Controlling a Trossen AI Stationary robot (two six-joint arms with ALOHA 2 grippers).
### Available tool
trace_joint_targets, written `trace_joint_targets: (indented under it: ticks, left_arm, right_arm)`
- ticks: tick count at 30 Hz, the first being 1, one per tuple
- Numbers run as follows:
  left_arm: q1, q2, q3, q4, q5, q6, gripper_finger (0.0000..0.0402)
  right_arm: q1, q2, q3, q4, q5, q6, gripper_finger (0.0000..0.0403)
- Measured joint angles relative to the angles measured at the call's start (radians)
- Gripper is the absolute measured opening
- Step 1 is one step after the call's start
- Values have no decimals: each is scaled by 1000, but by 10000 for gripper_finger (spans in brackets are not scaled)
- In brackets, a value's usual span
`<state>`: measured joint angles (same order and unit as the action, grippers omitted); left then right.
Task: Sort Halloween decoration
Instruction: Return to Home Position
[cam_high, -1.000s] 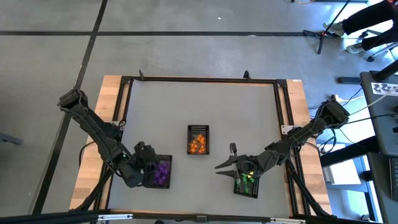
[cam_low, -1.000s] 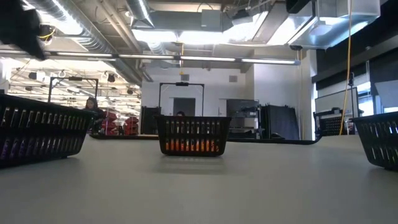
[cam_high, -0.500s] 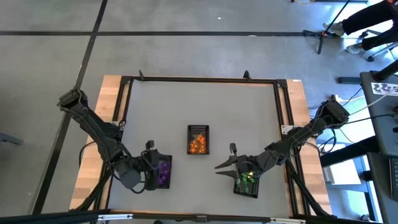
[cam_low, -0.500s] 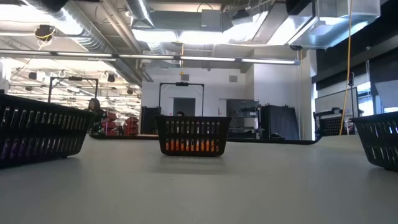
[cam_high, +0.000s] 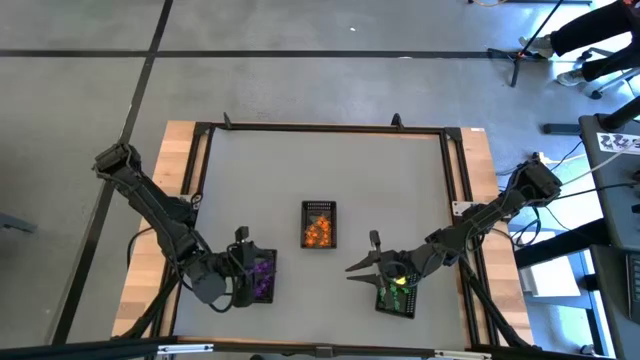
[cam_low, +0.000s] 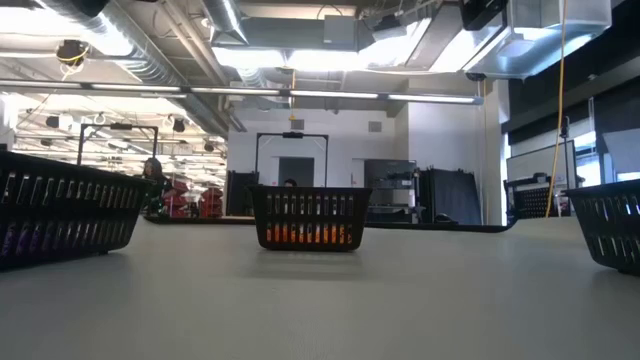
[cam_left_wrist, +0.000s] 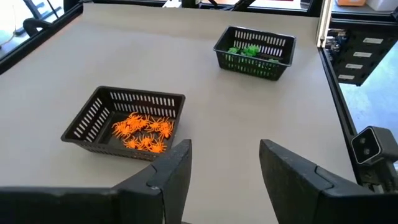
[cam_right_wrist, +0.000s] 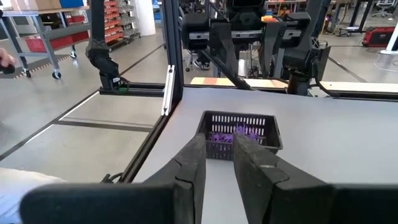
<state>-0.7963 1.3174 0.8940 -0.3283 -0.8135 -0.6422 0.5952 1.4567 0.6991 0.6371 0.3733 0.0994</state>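
Orange spiders (cam_left_wrist: 142, 130) are held in the black tray (cam_left_wrist: 93, 115) at the centre of the worktop (cam_high: 400, 180), purple trinkets (cam_right_wrist: 235, 132) and green trinkets (cam_left_wrist: 245, 51) in trays toward its near corners. The left pincer (cam_left_wrist: 225, 149) is partly open, the right pincer (cam_right_wrist: 219, 138) narrowly parted, both empty. Tray rims should be cleared before the arms are drawn home.

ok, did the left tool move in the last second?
Yes. High view: the left tool turned as it rose, staying close by the purple tray.
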Motion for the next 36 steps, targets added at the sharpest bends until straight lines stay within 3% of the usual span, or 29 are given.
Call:
trace_joint_targets:
  ticks: [10,16,24,28,33,36]
  left_arm:
    - [0,-1,0,21,19,-54,179]
    - [25,-29,0,90,46,182,179]
    - [104,-42,0,239,264,519,179]
    - [182,-67,0,244,304,541,179]
    - [270,-142,0,244,523,558,179]
    - [303,-206,0,253,587,594,179]
  right_arm:
    - [0,0,0,-20,0,0,79]
    - [0,0,0,-18,1,-23,79]
    - [0,0,0,-13,3,-27,79]
    - [0,0,0,-33,-55,46,79]
    - [-9,-47,0,-17,-24,13,79]
    - [-7,-123,0,-63,-46,-25,79]
